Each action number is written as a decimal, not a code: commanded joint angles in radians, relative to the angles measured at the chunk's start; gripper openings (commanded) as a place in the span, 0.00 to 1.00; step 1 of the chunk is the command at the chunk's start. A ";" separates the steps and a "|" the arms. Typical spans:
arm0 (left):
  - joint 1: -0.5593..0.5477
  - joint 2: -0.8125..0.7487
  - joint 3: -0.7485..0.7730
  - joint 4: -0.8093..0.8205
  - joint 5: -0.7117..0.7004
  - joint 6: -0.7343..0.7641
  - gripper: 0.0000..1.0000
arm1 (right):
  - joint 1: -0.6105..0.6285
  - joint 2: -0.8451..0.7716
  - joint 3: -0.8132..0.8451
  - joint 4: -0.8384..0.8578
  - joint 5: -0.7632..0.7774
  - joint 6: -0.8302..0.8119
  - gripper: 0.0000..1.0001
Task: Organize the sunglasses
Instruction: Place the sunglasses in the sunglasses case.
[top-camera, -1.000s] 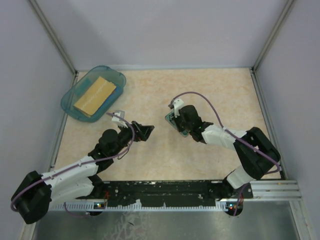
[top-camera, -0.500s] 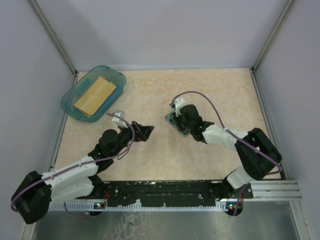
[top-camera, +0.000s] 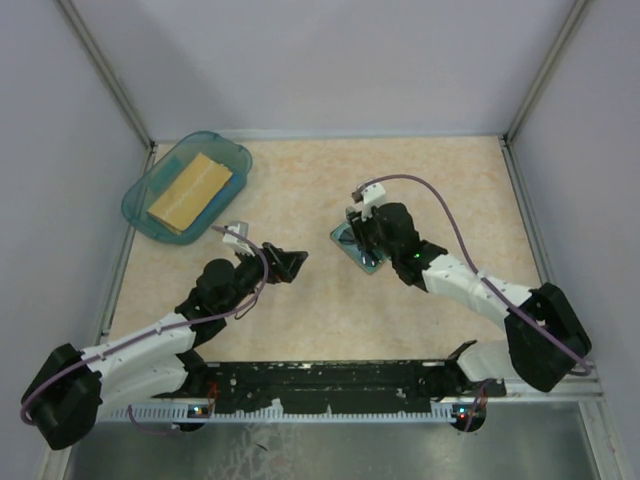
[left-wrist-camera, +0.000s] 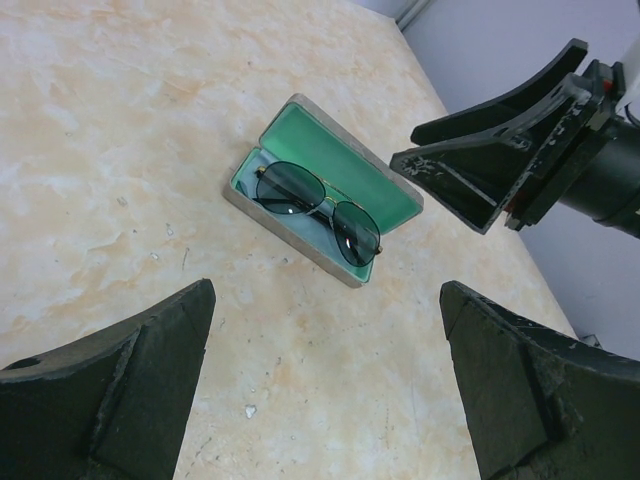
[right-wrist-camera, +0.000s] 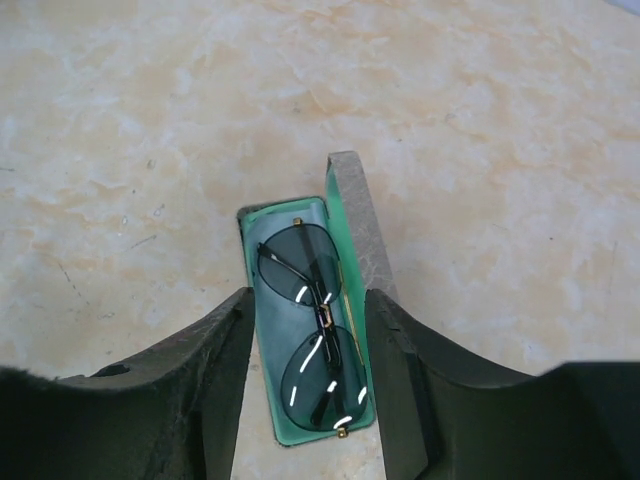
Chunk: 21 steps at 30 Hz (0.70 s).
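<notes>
The sunglasses lie folded inside the open grey case with green lining, on a pale blue-grey layer. They also show in the left wrist view, in the case with its lid laid back. In the top view the case sits mid-table. My right gripper is open and hovers well above the case, holding nothing; it also shows in the top view. My left gripper is open and empty, well above bare table to the left of the case.
A teal plastic tray holding a tan block sits at the back left corner. Grey walls and metal posts enclose the table on three sides. The black base rail runs along the near edge.
My right arm has swung its elbow out to the right, and its gripper has shifted slightly right and back over the case. The left arm has not moved.
</notes>
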 joint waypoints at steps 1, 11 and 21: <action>0.002 -0.026 -0.003 -0.010 -0.008 0.010 1.00 | -0.009 -0.082 0.019 -0.037 0.092 0.051 0.50; 0.002 -0.085 -0.001 -0.060 -0.019 0.020 1.00 | -0.009 -0.289 -0.055 -0.360 0.196 0.294 0.59; 0.002 -0.100 -0.008 -0.058 -0.024 0.023 1.00 | -0.009 -0.306 -0.155 -0.454 0.286 0.388 0.99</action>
